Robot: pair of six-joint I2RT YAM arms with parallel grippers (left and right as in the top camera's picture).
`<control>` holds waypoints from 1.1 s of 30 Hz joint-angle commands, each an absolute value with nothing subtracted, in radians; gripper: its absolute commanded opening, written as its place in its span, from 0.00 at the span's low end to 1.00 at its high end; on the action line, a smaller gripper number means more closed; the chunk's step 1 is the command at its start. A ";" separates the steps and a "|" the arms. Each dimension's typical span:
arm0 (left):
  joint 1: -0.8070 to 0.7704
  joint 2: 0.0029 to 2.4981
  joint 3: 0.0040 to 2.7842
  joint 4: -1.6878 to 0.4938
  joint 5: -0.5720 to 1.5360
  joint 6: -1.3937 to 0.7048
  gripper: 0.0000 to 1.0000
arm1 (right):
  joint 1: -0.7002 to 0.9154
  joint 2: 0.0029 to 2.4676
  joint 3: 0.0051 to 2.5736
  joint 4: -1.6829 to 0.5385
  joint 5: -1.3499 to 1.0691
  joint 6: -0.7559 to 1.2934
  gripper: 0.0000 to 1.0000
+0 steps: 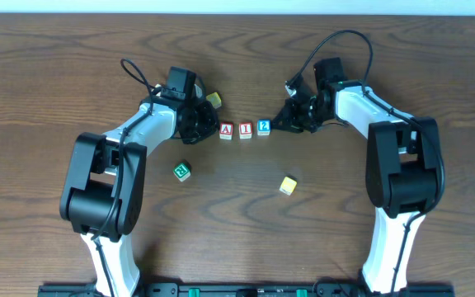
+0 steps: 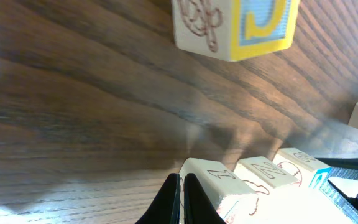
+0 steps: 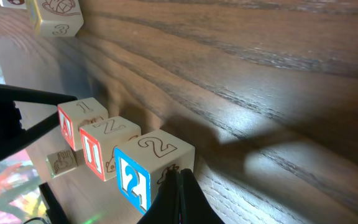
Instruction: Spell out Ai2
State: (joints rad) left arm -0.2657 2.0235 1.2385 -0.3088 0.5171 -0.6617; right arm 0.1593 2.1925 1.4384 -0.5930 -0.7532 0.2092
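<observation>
Three wooden blocks stand in a row mid-table: a red A block (image 1: 226, 130), a red I block (image 1: 246, 130) and a blue 2 block (image 1: 263, 127). My left gripper (image 1: 207, 127) is shut and empty, its tips against the left side of the A block (image 2: 213, 180). My right gripper (image 1: 279, 124) is shut and empty, its tips (image 3: 178, 186) against the right side of the 2 block (image 3: 148, 165). The right wrist view also shows the I block (image 3: 107, 146) and the A block (image 3: 79, 121) in line.
A green block (image 1: 181, 171) lies front left and a yellow block (image 1: 287, 185) front right. Another yellow block (image 1: 213, 100) sits behind my left gripper; it shows large in the left wrist view (image 2: 235, 28).
</observation>
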 commanded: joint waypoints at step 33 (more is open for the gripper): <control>-0.302 2.040 1.250 -0.338 0.479 -0.678 0.06 | 0.199 2.200 1.436 -0.632 -0.722 0.239 0.02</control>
